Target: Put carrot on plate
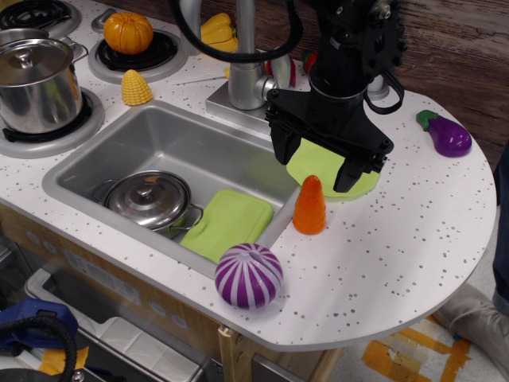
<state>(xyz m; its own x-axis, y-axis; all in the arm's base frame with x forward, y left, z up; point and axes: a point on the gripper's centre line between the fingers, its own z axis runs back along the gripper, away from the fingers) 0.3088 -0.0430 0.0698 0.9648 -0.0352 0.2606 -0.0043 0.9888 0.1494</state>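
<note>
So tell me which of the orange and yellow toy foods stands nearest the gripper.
The carrot, the smooth orange cone upright just below the open gripper. The pumpkin and corn cob sit far off by the stove.

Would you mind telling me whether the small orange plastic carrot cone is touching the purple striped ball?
Apart. The only view shows speckled counter between the carrot and the ball.

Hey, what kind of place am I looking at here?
Probably a toy play kitchen: a speckled counter with a small sink, stove burners, and plastic food like the carrot and pumpkin.
</note>
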